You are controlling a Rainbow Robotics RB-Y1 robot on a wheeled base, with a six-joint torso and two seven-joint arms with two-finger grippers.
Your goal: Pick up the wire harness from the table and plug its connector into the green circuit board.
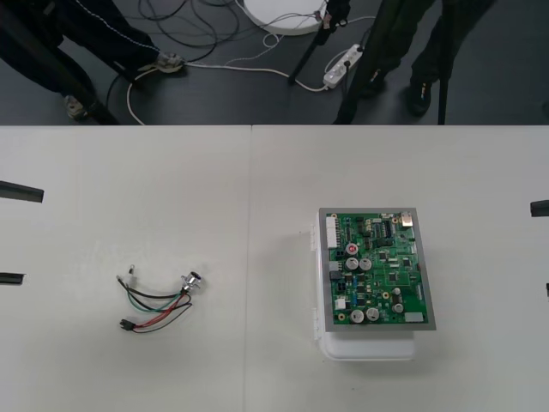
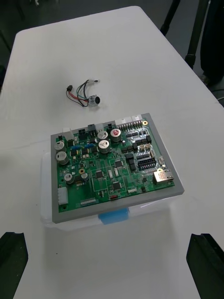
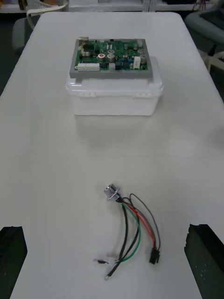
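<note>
Our left gripper (image 1: 33, 236) moves at the left edge of the table (image 1: 257, 172), fingers (image 1: 19, 192) wide apart, holding nothing. Near it on the right lies the wire harness (image 1: 159, 302), untouched. It runs diagonally, with the plug (image 1: 126, 324) nearer us and the socket (image 1: 190, 281) toward the green circuit board (image 1: 377, 270). Our right gripper (image 1: 542, 247) is wide and empty at the right edge.

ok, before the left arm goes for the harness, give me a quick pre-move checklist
1. Left gripper open, at the table's left side: ok.
2. Wire harness lies loose on the table, apart from the board: ok.
3. Black plug exposed at the wires' end, nothing on it: ok.
4. Green circuit board sits flat on its white base: ok.
5. Right gripper open, moving at the right: ok.
6. Which board header takes the plug: cannot tell.
</note>
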